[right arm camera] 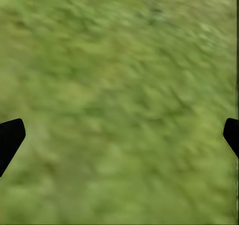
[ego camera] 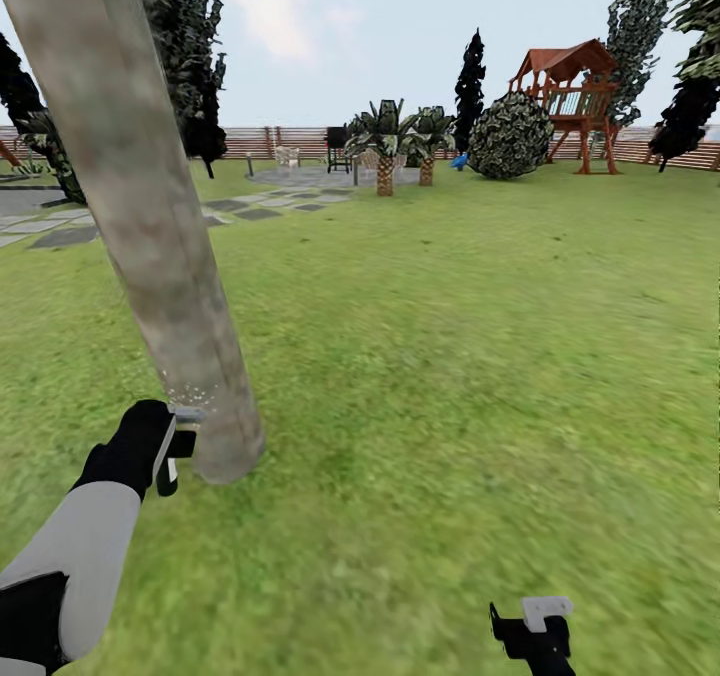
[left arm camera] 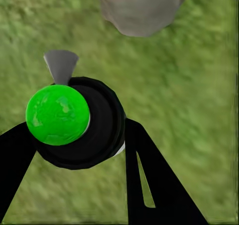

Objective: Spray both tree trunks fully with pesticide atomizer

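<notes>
Beside the tree trunk (ego camera: 150,236) base, left jaws clamping atomizer (ego camera: 178,446), right jaws spread over wide lawn (ego camera: 470,356).

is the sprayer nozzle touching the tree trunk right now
Apart. In the left wrist view, a strip of grass shows between the atomizer's grey nozzle and the tree trunk; the left end effector holds the bottle.

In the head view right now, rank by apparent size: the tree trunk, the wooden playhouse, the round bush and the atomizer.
1. Tree trunk, largest, though it stands nearest the camera.
2. Wooden playhouse, far off.
3. Round bush, somewhat smaller, at a similar distance.
4. Pesticide atomizer, smallest, held in the left gripper.
</notes>
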You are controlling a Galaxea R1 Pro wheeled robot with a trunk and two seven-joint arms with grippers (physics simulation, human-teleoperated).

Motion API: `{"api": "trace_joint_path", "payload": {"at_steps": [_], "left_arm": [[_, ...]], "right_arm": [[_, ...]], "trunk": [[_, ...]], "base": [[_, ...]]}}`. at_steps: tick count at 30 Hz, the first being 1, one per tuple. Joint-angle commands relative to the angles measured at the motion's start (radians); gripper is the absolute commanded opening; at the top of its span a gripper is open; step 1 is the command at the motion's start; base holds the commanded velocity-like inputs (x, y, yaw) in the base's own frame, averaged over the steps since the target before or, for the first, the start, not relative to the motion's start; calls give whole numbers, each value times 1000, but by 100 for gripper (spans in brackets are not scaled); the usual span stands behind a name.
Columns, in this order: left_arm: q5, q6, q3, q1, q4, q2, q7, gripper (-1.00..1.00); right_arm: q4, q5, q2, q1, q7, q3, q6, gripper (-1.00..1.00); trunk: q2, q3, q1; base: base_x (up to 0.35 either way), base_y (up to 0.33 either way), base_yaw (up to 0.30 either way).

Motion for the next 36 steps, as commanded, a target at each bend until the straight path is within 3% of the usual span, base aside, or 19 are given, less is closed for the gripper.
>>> {"api": "trace_joint_path", "payload": {"at_steps": [1, 15, 24, 36], "left_arm": [[-8, 7, 3, -1, -1, -1, -7, -100], [-7, 13, 4, -3, 0, 0, -7, -100], [-6, 13, 4, -4, 0, 1, -7, -100], [-5, 10, 5, 4, 24, 7, -7, -100]], "right_arm": [[1, 11, 1, -1, -3, -7, -3, 100], [1, 11, 1, -1, -4, -7, -3, 100], [0, 11, 4, -1, -4, -7, -4, 100], [0, 11, 4, -1, -3, -7, -3, 100]], "trunk": [[0, -1, 0], [0, -1, 0], [0, -1, 0], [0, -1, 0]], "base": [[17, -265, 0], [12, -273, 6], [91, -274, 226], [168, -250, 44]]}}
